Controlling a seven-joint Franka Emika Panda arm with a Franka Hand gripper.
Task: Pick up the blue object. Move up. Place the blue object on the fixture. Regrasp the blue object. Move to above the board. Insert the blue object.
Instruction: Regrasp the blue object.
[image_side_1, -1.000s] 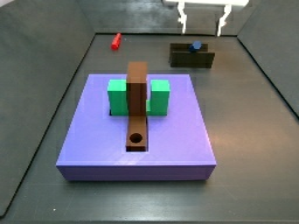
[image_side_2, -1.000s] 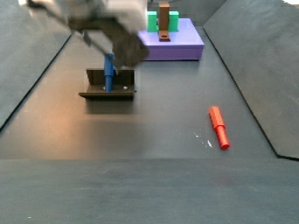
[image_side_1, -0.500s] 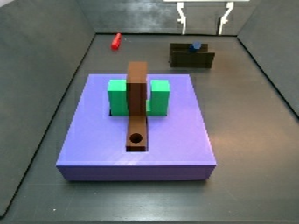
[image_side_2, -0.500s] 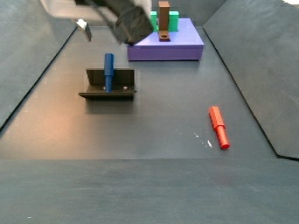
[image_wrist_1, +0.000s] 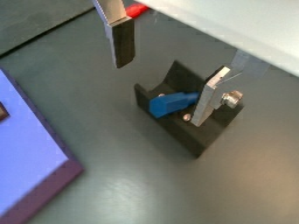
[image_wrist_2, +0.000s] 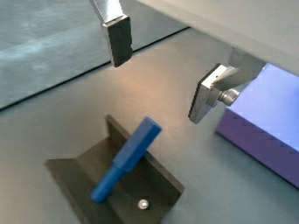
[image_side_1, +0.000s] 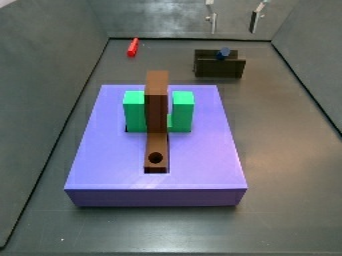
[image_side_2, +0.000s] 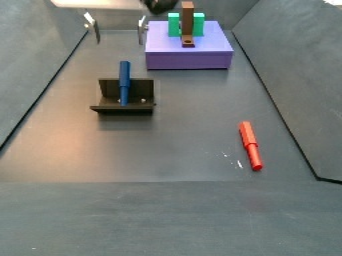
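Note:
The blue object (image_side_2: 124, 82), a slim blue peg, leans in the fixture (image_side_2: 138, 106), a dark bracket on the floor; both side views show it (image_side_1: 225, 52) poking out of the fixture (image_side_1: 219, 67). My gripper (image_side_1: 234, 15) hangs open and empty high above it, apart from the peg. In both wrist views the peg (image_wrist_1: 172, 103) (image_wrist_2: 128, 157) lies below the spread fingers (image_wrist_1: 121, 39) (image_wrist_2: 118, 39), with nothing between them. The board (image_side_1: 201, 165), a purple slab, carries a green block (image_side_1: 135, 110) and a brown bar (image_side_1: 156, 120) with a round hole.
A red peg (image_side_2: 249, 145) lies loose on the dark floor, also seen as the red peg (image_side_1: 134, 46) near the far wall. Grey walls ring the floor. The board's corner (image_wrist_2: 267, 122) sits close beside the fixture (image_wrist_2: 163, 188).
My gripper has turned and shifted slightly up and sideways above the fixture, open, leaving the blue peg standing in it. Nothing else moved.

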